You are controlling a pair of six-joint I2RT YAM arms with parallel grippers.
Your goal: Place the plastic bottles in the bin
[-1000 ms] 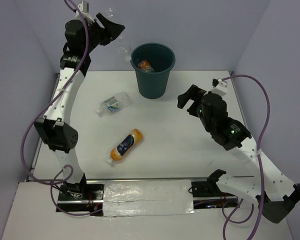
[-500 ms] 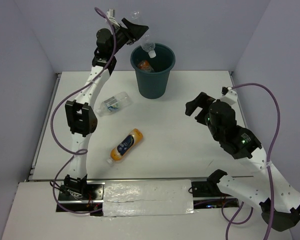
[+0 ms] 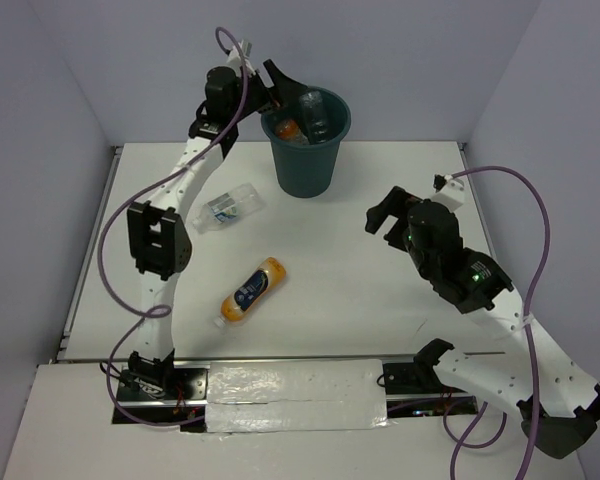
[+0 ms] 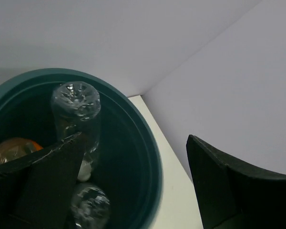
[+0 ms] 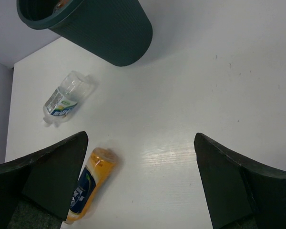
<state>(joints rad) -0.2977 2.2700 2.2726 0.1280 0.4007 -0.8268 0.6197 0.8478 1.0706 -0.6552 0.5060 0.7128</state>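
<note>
The dark teal bin (image 3: 306, 160) stands at the back of the table. My left gripper (image 3: 283, 90) hangs open over its left rim, nothing between its fingers. Inside the bin (image 4: 155, 157) a clear bottle (image 4: 76, 101) stands cap down, base up. A second clear bottle (image 4: 89, 202) lies below it and a short orange one (image 4: 14, 147) beside it. On the table lie a clear bottle (image 3: 227, 207) and an orange bottle with a dark blue label (image 3: 252, 291). My right gripper (image 3: 385, 212) is open above the table, right of both; its view shows the orange bottle (image 5: 88, 185) by its left finger.
Grey walls close the table at the back and on both sides. The two arm bases and a taped strip (image 3: 298, 395) sit at the near edge. Purple cables loop from both arms.
My left arm swung right from beside the bin to over it. Its gripper opened and let go of the clear bottle, which now stands in the bin. The right arm shifted slightly.
</note>
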